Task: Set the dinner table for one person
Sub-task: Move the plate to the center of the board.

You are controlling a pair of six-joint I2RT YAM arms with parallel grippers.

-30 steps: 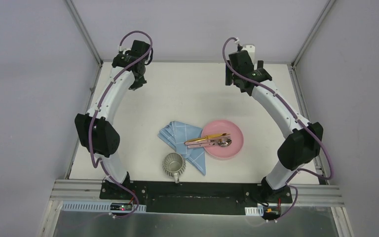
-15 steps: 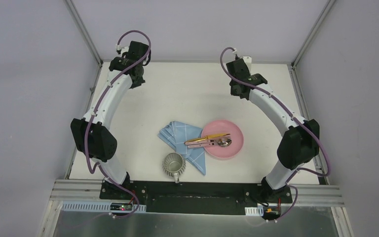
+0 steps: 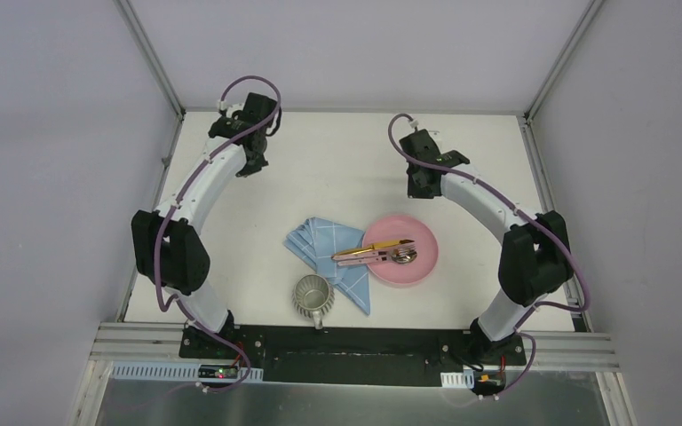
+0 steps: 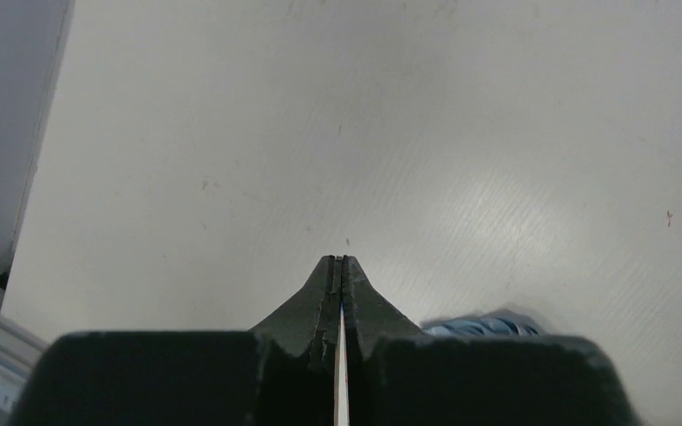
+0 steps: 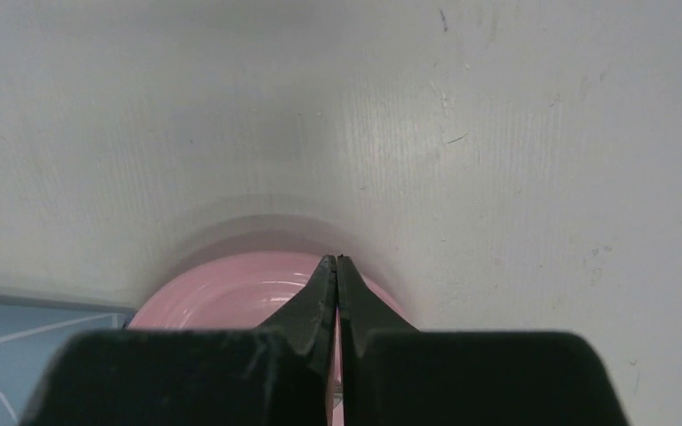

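The large off-white dinner table (image 3: 337,169) is stiff, flat and matte. I judge it is fixed and not something to grasp; I only place things on it. What I must grip lies together near the middle of its near edge. The round pink plate (image 3: 408,232) looks light, hard and a little slippery. I would take it at the rim on its right side, away from the cutlery with pink and yellow handles (image 3: 368,256), which lies across it and may slide off. The light-blue grid-lined cloth (image 3: 315,238) is soft, so I would pinch a corner. The grey ribbed mug (image 3: 312,295) offers its handle. Both arms arch toward the far edge, the left one near the far left corner. The left gripper (image 4: 338,259) and the right gripper (image 5: 336,258) are clenched on nothing.
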